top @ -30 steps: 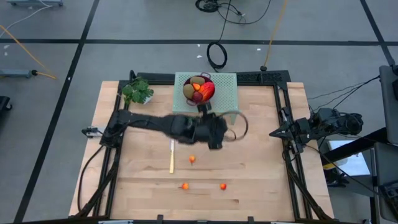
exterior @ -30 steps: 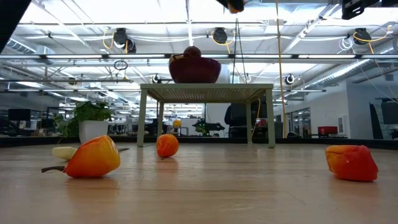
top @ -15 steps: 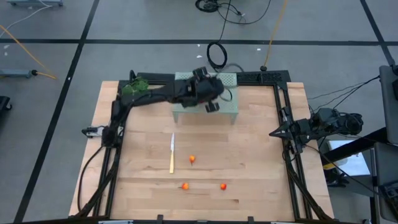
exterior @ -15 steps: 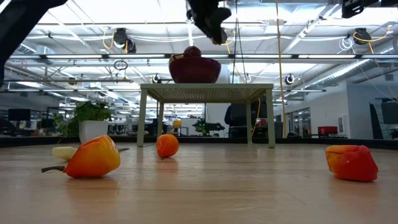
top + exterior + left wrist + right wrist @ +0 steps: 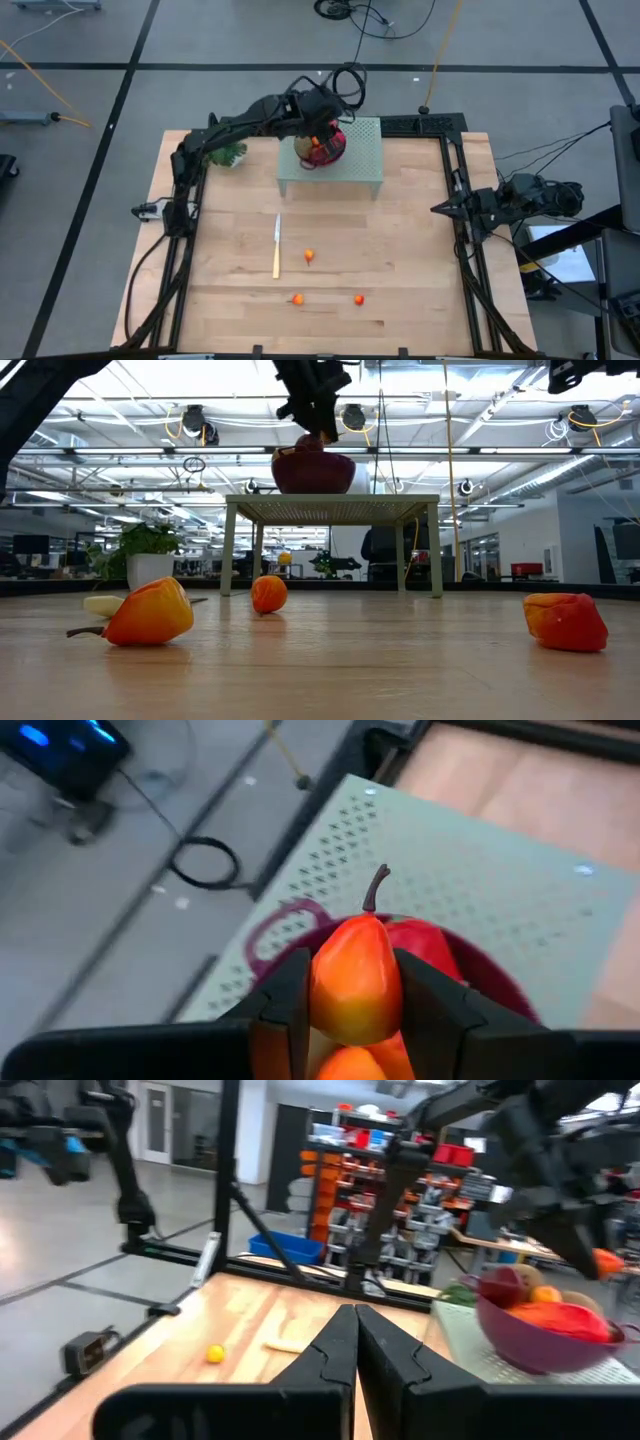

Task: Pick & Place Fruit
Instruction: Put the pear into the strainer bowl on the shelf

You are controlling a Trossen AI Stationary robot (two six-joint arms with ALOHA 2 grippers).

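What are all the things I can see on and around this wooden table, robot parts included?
Small orange-red fruits: three, loose on the wooden table's near half.
Dark red bowl: one, on the stand, with fruit inside.
Pale green perforated metal stand: one, at the table's far edge.
Slim yellow-handled knife: one, flat on the table, left of the loose fruits.
Green leafy plant: one, far left corner.
Orange-red stemmed fruit: one, pinched in the left gripper above the bowl.
Left gripper: dark, over the bowl, closed on that fruit.
Right gripper: dark, closed and empty, at the table's right edge.
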